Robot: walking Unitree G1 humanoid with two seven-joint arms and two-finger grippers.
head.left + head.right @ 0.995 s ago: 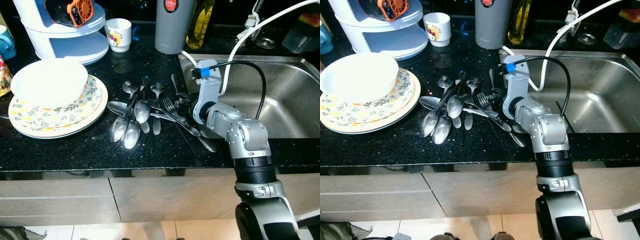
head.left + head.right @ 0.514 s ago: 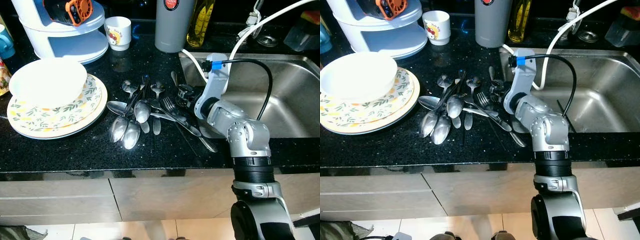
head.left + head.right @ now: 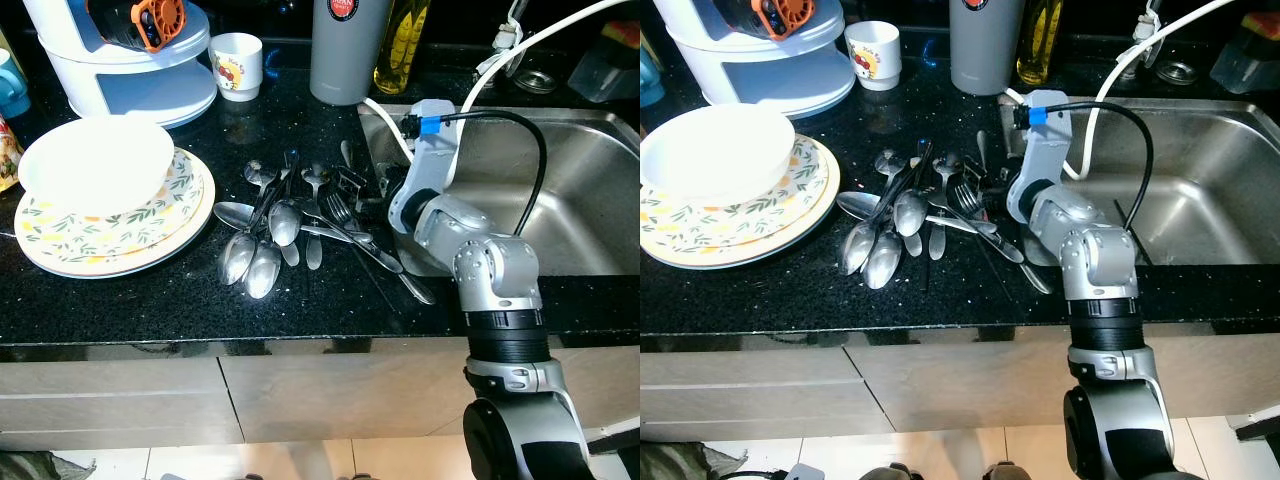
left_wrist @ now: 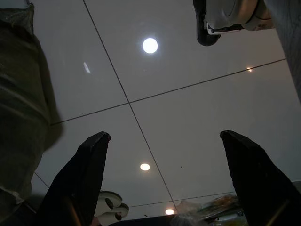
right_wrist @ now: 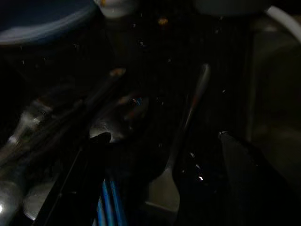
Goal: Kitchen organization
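A pile of spoons and forks [image 3: 283,226] lies on the black counter [image 3: 150,300] just left of the sink. My right gripper [image 3: 355,186] hovers low over the pile's far right edge, beside the sink rim. In the right wrist view its fingers [image 5: 94,179] stand open, with a spoon bowl [image 5: 121,118] and a thin handle [image 5: 192,110] lying on the counter beyond them. Nothing is held. My left gripper [image 4: 164,179] hangs idle and open over a tiled floor.
A white bowl [image 3: 97,160] sits on stacked patterned plates [image 3: 180,215] at the left. Behind stand a white tiered rack [image 3: 135,75], a small cup [image 3: 238,65], a grey canister [image 3: 345,55] and an oil bottle [image 3: 400,45]. The steel sink [image 3: 575,190] and a white hose [image 3: 520,45] are to the right.
My right wrist has turned slightly but stayed roughly in place. Its fingers sit about where they were over the pile. The cutlery has not visibly moved.
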